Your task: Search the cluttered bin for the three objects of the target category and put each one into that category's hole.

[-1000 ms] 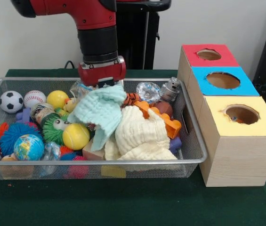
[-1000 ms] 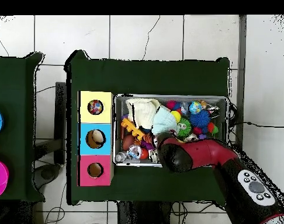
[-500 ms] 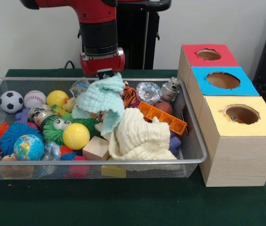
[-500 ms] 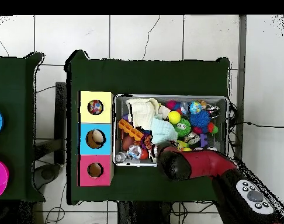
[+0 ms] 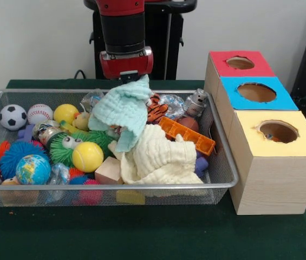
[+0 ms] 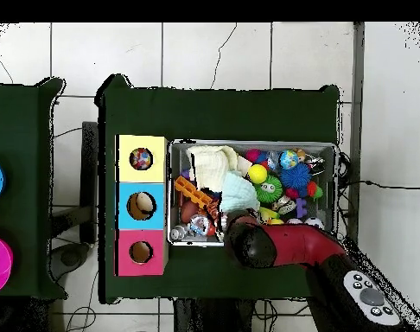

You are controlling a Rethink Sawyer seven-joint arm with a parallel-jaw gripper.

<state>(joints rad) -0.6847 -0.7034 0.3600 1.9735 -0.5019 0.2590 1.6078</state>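
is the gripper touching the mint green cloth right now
Touching. In the front view the gripper pinches the top corner of the mint green cloth, which hangs from it in a peak above the bin.

No readable text, label, brand or number shows on anything.

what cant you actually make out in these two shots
- Gripper fingers: front view, buried in the mint cloth; overhead view, under the arm.
- Bin contents under the cream cloth: hidden in both views.
- Inside the red hole: too dark.
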